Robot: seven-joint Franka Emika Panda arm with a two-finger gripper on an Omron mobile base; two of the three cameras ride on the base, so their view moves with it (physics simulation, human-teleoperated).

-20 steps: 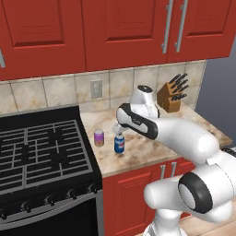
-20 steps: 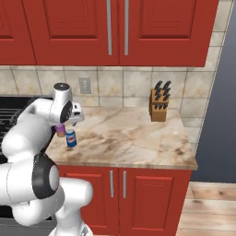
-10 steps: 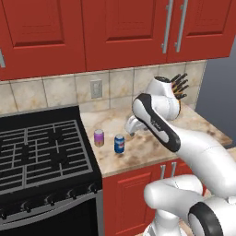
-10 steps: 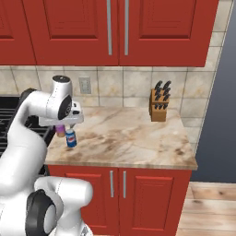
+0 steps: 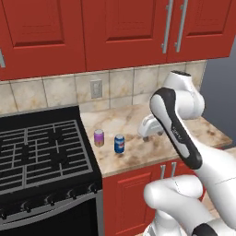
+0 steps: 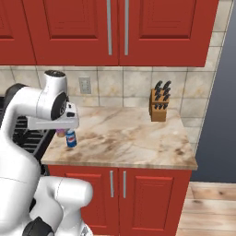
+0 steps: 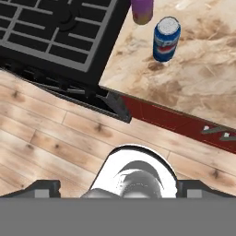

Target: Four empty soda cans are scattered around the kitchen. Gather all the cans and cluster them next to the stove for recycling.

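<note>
Two soda cans stand upright side by side on the beige counter (image 5: 143,154), just right of the stove (image 5: 41,152): a purple can (image 5: 98,137) and a blue can (image 5: 119,144). The hand view looks down on the purple can (image 7: 142,10), the blue can (image 7: 166,39) and the stove (image 7: 50,27). My gripper (image 7: 120,186) is open, its dark fingertips (image 7: 44,188) far apart with nothing between them. It hangs above the counter, right of the blue can and clear of both cans, and its white hand (image 5: 149,128) is partly hidden behind the arm.
A wooden knife block (image 6: 159,105) stands at the back right of the counter (image 6: 133,138). Red wall cabinets (image 5: 124,32) hang above, and red base cabinets (image 6: 120,189) sit below. Wood plank floor (image 7: 55,133) lies in front of the stove.
My hand has lifted off the blue can and pulled away to the right and up. The blue can stays standing beside the purple one.
</note>
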